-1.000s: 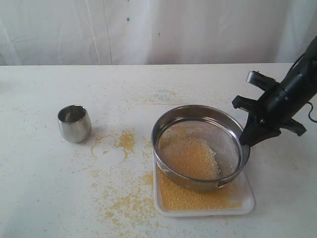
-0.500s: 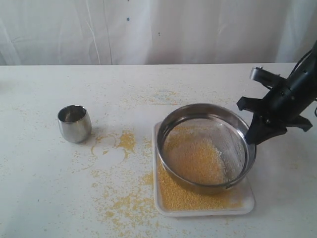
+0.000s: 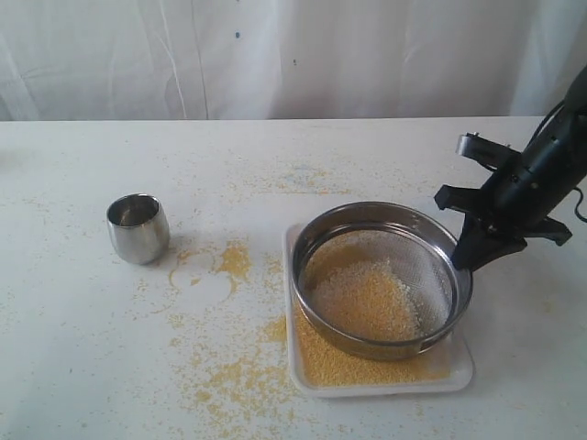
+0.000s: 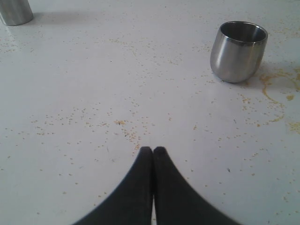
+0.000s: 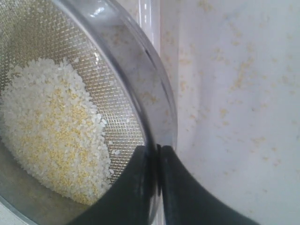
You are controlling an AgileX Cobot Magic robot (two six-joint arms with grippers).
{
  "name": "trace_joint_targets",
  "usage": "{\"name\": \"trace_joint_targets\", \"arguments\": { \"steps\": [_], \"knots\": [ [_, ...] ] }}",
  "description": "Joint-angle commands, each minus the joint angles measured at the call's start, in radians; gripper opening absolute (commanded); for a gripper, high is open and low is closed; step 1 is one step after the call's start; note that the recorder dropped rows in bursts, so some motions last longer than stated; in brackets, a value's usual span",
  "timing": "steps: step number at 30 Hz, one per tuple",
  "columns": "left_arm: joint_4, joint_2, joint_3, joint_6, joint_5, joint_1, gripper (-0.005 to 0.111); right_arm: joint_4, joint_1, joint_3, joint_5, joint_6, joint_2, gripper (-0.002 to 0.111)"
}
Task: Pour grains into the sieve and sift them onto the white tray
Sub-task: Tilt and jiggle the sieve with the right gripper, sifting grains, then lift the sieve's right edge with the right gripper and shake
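The right gripper (image 3: pixel 456 264) is matte black throughout, built from a flat crossbar (image 3: pixel 548 229) with blunt ends and two tapering fingers (image 3: pixel 483 248). A small black rounded part (image 3: pixel 477 144) sits on its upper side. The right arm (image 3: pixel 555 151) behind it is a black rounded tube, with a thin dark cable (image 3: pixel 578 206) beside it. In the wrist views, the left gripper (image 4: pixel 153 150) has smooth, dull black fingers (image 4: pixel 136 192), broad at the base and narrowing to rounded tips. Those of the right gripper (image 5: pixel 183 192) look alike.
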Motion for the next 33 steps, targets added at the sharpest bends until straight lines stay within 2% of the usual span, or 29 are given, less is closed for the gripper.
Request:
{"name": "trace_joint_targets", "arguments": {
  "steps": [1,18,28,33],
  "knots": [
    [-0.005,-0.005,0.003,0.0,0.0,0.001,0.0,0.021,0.0,-0.006,-0.035,-0.004,-0.012,0.0],
    [-0.005,-0.005,0.003,0.0,0.0,0.001,0.0,0.0,0.007,-0.006,-0.092,-0.004,0.001,0.0],
    [-0.005,-0.005,0.003,0.0,0.0,0.001,0.0,0.025,-0.004,-0.103,0.088,-0.012,-0.008,0.0],
    [-0.005,-0.005,0.003,0.0,0.0,0.001,0.0,0.08,-0.006,-0.146,0.088,-0.015,-0.034,0.0]
  ]
}}
